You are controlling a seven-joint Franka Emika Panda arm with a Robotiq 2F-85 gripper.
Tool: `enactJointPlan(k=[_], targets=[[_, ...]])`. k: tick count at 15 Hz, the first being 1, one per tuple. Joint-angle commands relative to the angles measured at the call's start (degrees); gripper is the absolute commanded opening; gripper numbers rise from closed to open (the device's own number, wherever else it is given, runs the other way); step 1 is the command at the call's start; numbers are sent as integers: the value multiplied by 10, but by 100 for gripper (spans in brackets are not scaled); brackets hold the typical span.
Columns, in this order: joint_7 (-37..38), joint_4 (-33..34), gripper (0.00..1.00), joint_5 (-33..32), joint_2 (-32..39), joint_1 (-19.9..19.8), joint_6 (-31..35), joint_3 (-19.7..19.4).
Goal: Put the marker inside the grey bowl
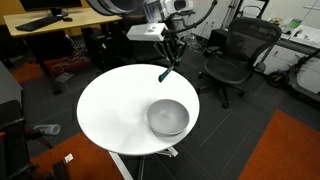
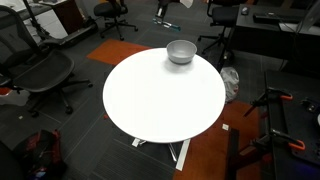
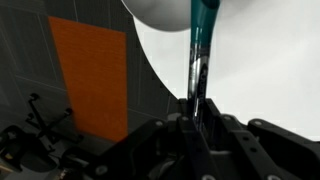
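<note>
The marker, a thin teal stick, hangs from my gripper above the far edge of the round white table. The gripper is shut on it. In the wrist view the marker sticks out from between the fingers, teal at its far end and dark near the jaws. The grey bowl stands empty on the table, nearer the camera than the gripper, and shows at the table's far side in an exterior view. Part of its rim shows at the top of the wrist view.
Black office chairs stand around the table, with another in an exterior view. Desks stand behind. An orange carpet patch lies on the grey floor beside the table. A tripod stand is close by.
</note>
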Motion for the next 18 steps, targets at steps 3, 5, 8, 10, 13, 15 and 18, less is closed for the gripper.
enactJointPlan(k=[3,5,8,10,13,15,18], targets=[[46,49,5,5,34,-32,-32,-10],[53,66,5,12,52,-43,-46,-10],[58,92,5,24,83,-59,-68,-7],[59,110,5,34,104,-67,-81,-6],[59,133,5,50,132,-74,-100,-4],[59,141,5,58,143,-78,-114,-1],[64,135,5,65,146,-76,-110,-3]])
